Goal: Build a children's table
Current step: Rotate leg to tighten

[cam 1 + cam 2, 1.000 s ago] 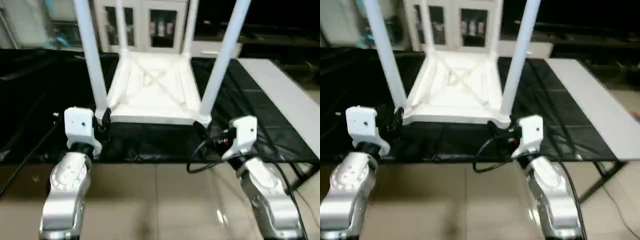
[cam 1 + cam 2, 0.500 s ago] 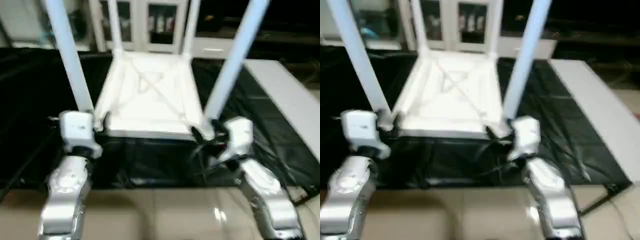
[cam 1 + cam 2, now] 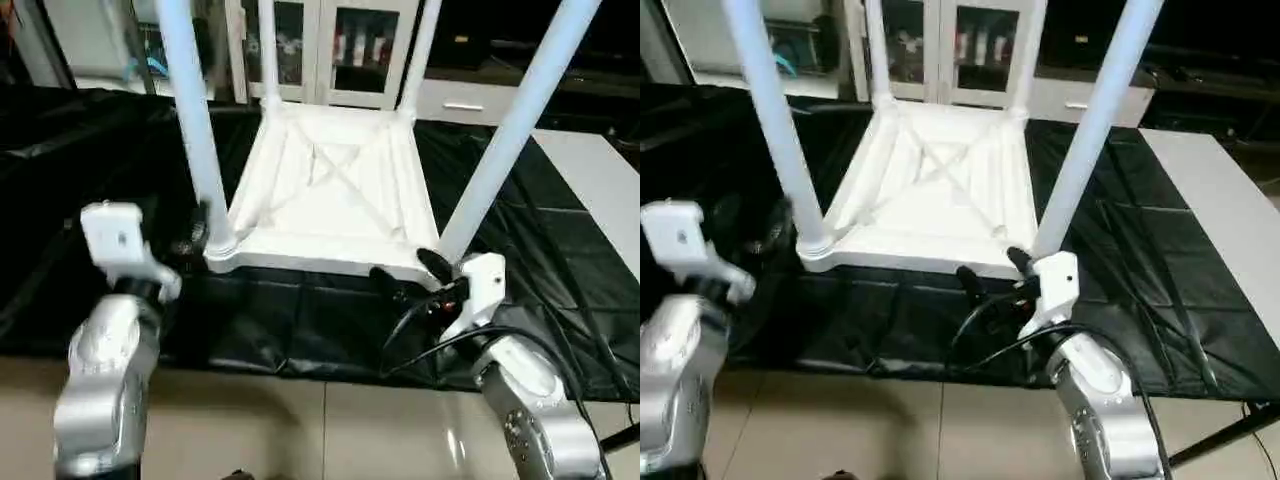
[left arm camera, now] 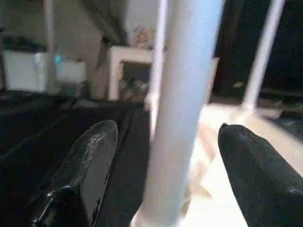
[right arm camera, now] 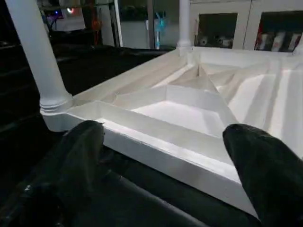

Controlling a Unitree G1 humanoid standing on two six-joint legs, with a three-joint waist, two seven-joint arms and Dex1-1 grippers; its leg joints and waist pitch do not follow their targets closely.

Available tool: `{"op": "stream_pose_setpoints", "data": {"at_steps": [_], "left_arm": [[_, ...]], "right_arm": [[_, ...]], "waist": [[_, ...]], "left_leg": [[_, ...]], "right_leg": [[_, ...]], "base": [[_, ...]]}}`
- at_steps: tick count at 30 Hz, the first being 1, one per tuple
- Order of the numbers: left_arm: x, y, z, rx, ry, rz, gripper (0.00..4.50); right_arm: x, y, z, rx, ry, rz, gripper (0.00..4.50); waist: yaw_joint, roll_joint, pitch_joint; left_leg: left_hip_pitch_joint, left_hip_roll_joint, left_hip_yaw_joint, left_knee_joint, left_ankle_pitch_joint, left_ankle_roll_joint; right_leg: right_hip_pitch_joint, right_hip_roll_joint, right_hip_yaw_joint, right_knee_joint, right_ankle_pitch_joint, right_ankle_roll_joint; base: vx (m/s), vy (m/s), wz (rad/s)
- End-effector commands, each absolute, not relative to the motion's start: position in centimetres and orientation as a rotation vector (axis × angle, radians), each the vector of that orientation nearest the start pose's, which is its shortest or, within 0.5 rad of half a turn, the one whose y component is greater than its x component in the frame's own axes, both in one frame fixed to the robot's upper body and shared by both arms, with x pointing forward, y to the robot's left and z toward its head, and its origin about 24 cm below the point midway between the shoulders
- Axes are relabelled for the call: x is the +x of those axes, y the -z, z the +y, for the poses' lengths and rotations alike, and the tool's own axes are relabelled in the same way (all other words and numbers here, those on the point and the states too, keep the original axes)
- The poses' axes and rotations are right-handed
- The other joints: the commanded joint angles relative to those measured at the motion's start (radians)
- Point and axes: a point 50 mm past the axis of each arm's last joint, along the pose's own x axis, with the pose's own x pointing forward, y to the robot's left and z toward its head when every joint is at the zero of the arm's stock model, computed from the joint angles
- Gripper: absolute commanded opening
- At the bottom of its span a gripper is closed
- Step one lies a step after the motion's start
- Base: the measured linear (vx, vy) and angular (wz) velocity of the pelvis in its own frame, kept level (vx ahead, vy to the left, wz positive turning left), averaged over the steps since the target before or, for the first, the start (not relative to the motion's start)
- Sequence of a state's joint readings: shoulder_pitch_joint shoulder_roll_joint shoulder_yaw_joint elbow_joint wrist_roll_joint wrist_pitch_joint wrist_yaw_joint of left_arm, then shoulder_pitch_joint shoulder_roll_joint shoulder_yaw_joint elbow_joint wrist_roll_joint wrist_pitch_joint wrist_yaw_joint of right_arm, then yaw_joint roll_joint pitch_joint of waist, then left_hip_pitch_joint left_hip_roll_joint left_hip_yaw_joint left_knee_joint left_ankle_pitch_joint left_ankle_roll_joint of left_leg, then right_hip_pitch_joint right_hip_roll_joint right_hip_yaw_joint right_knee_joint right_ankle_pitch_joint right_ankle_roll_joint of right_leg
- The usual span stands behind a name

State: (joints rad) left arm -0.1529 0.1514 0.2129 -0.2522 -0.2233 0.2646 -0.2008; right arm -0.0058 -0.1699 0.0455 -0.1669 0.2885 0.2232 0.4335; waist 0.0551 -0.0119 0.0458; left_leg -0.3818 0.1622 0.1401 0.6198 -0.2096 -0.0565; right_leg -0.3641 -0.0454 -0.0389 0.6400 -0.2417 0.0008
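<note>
Black-draped table [image 3: 90,150]: left fingers [image 4: 90,156] spread around a leg [image 4: 182,109], untouching.

work table cover [image 3: 90,180]: black sheet, creased and glossy, draped over a large table.
cabinet [image 3: 335,50]: white, glass doors, against the far wall; small items on its shelves, too small to tell.
grey panel [image 3: 1215,215]: pale flat surface at the right, bare table top beside the black sheet.
floor [image 3: 250,420]: beige tiles, near side of the table.
black cable [image 3: 985,350]: loops over the near table edge.
</note>
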Motion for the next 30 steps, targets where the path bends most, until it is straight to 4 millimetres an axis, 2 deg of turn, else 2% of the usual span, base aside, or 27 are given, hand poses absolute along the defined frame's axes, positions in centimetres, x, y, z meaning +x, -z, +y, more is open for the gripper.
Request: {"op": "stream_pose_setpoints", "data": {"at_steps": [1,2,3,4,6,9,10,11,12,13,14,16,18,19,20,22,23,24,28,30], "left_arm": [[27.6,-12.2,19.8,-0.071,0.125,-0.151,4.16],[28.0,-12.4,19.8,-0.047,0.140,-0.151,4.24],[28.1,-12.4,19.8,-0.043,0.141,-0.150,4.24],[28.6,-12.6,20.0,-0.023,0.145,-0.144,4.42],[28.9,-12.6,20.0,-0.019,0.146,-0.141,4.47],[30.0,-12.7,20.1,0.001,0.150,-0.125,4.47],[30.6,-12.8,20.1,0.020,0.143,-0.116,4.47],[31.1,-12.8,20.2,0.037,0.127,-0.103,4.47],[31.1,-12.8,20.2,0.037,0.127,-0.103,4.47],[31.9,-12.7,20.4,0.054,0.110,-0.090,4.47],[32.3,-12.8,20.4,0.057,0.106,-0.091,4.47],[33.0,-13.2,20.2,0.041,0.116,-0.111,4.47],[33.4,-13.9,19.9,0.029,0.139,-0.139,4.47],[33.4,-14.0,19.8,0.024,0.153,-0.145,4.47],[33.4,-14.0,19.8,0.024,0.153,-0.145,4.20],[33.6,-14.2,19.6,0.018,0.164,-0.153,4.12],[33.6,-14.2,19.6,0.019,0.163,-0.153,3.92],[33.6,-14.1,19.6,0.019,0.171,-0.151,3.92],[33.6,-13.8,19.4,0.010,0.186,-0.152,3.46],[33.5,-13.8,19.3,0.002,0.190,-0.152,3.31]], "right_arm": [[24.9,-7.6,-14.2,0.126,-0.537,-0.016,4.50],[24.9,-7.6,-14.3,0.124,-0.538,-0.016,4.50],[24.9,-7.6,-14.3,0.125,-0.538,-0.016,4.50],[24.9,-7.6,-14.2,0.128,-0.543,-0.012,4.50],[24.9,-7.6,-14.1,0.123,-0.548,-0.003,4.50],[25.0,-7.4,-13.8,0.104,-0.561,0.027,4.50],[25.0,-7.4,-13.6,0.106,-0.572,0.033,4.50],[25.0,-7.4,-13.5,0.106,-0.574,0.035,4.50],[25.0,-7.4,-13.5,0.106,-0.574,0.035,4.50],[25.0,-7.4,-13.4,0.101,-0.577,0.037,4.50],[25.0,-7.4,-13.4,0.100,-0.582,0.039,4.50],[24.8,-7.7,-13.1,0.131,-0.614,0.032,4.50],[24.2,-8.2,-12.7,0.171,-0.683,0.013,4.50],[23.8,-8.4,-12.5,0.180,-0.728,0.007,4.50],[23.8,-8.4,-12.5,0.180,-0.728,0.007,4.50],[23.0,-8.6,-12.2,0.183,-0.814,0.010,4.50],[22.9,-8.6,-12.2,0.183,-0.826,0.012,4.50],[22.8,-8.5,-12.2,0.178,-0.826,0.017,4.50],[23.0,-8.3,-12.5,0.185,-0.795,0.016,4.50],[23.0,-8.4,-12.5,0.188,-0.791,0.013,4.50]], "waist": [[-0.003,0.008,-0.034],[-0.006,0.004,-0.035],[-0.005,0.005,-0.035],[-0.004,0.012,-0.042],[-0.006,0.011,-0.042],[-0.004,0.012,-0.048],[-0.002,0.012,-0.052],[-0.003,0.013,-0.051],[0.000,0.015,-0.053],[-0.002,0.013,-0.054],[-0.002,0.018,-0.056],[0.000,0.017,-0.058],[0.003,0.016,-0.060],[0.005,0.029,-0.059],[0.005,0.029,-0.059],[0.004,0.020,-0.056],[0.005,0.020,-0.055],[0.006,0.020,-0.053],[0.003,0.020,-0.048],[0.004,0.021,-0.048]], "left_leg": [[0.020,0.065,-0.028,-0.106,-0.343,-0.043],[0.014,0.065,-0.025,-0.107,-0.318,-0.038],[0.012,0.064,-0.025,-0.106,-0.308,-0.035],[0.016,0.063,-0.022,-0.102,-0.281,-0.029],[0.012,0.064,-0.022,-0.103,-0.262,-0.027],[0.012,0.064,-0.020,-0.097,-0.200,-0.015],[0.014,0.062,-0.018,-0.093,-0.162,-0.005],[0.011,0.061,-0.018,-0.094,-0.151,-0.002],[0.015,0.061,-0.018,-0.092,-0.146,-0.001],[0.012,0.064,-0.019,-0.093,-0.132,0.001],[0.018,0.064,-0.017,-0.090,-0.128,0.001],[0.017,0.063,-0.017,-0.089,-0.106,0.009],[0.016,0.069,-0.018,-0.088,-0.093,0.022],[0.017,0.070,-0.018,-0.087,-0.094,0.024],[0.017,0.070,-0.018,-0.087,-0.094,0.024],[0.016,0.070,-0.015,-0.088,-0.123,0.030],[0.016,0.069,-0.015,-0.089,-0.131,0.032],[0.016,0.071,-0.014,-0.090,-0.145,0.030],[0.018,0.072,-0.013,-0.096,-0.209,0.006],[0.019,0.073,-0.013,-0.097,-0.211,0.002]], "right_leg": [[0.011,-0.091,0.056,-0.105,-0.277,-0.122],[0.014,-0.092,0.055,-0.102,-0.247,-0.124],[0.015,-0.093,0.054,-0.102,-0.241,-0.122],[0.012,-0.092,0.055,-0.098,-0.201,-0.126],[0.015,-0.091,0.053,-0.095,-0.163,-0.131],[0.020,-0.092,0.052,-0.086,-0.059,-0.154],[0.021,-0.090,0.051,-0.080,0.006,-0.163],[0.023,-0.088,0.050,-0.079,0.023,-0.162],[0.022,-0.089,0.049,-0.078,0.036,-0.164],[0.027,-0.091,0.048,-0.074,0.069,-0.172],[0.025,-0.090,0.047,-0.074,0.091,-0.177],[0.029,-0.091,0.047,-0.070,0.136,-0.184],[0.034,-0.097,0.046,-0.066,0.183,-0.201],[0.032,-0.098,0.045,-0.064,0.192,-0.207],[0.032,-0.098,0.045,-0.064,0.192,-0.207],[0.035,-0.099,0.046,-0.069,0.162,-0.215],[0.036,-0.100,0.047,-0.071,0.145,-0.216],[0.033,-0.101,0.048,-0.074,0.113,-0.216],[0.027,-0.100,0.050,-0.084,-0.016,-0.211],[0.026,-0.101,0.050,-0.084,-0.026,-0.209]], "base": [[0.000,0.000,0.00],[0.000,0.000,0.00],[0.000,0.000,0.00],[0.000,0.000,0.00],[0.000,0.000,0.00],[0.000,0.000,0.00],[0.000,0.000,0.00],[0.000,0.000,0.00],[0.000,0.000,0.00],[0.000,0.000,0.00],[0.000,0.000,0.00],[0.000,0.000,0.00],[0.000,0.000,0.00],[0.000,0.000,0.00],[0.000,0.000,0.00],[0.000,0.000,0.00],[0.000,0.000,0.00],[0.000,0.000,0.00],[0.000,0.000,0.00],[0.000,0.000,0.00]]}}
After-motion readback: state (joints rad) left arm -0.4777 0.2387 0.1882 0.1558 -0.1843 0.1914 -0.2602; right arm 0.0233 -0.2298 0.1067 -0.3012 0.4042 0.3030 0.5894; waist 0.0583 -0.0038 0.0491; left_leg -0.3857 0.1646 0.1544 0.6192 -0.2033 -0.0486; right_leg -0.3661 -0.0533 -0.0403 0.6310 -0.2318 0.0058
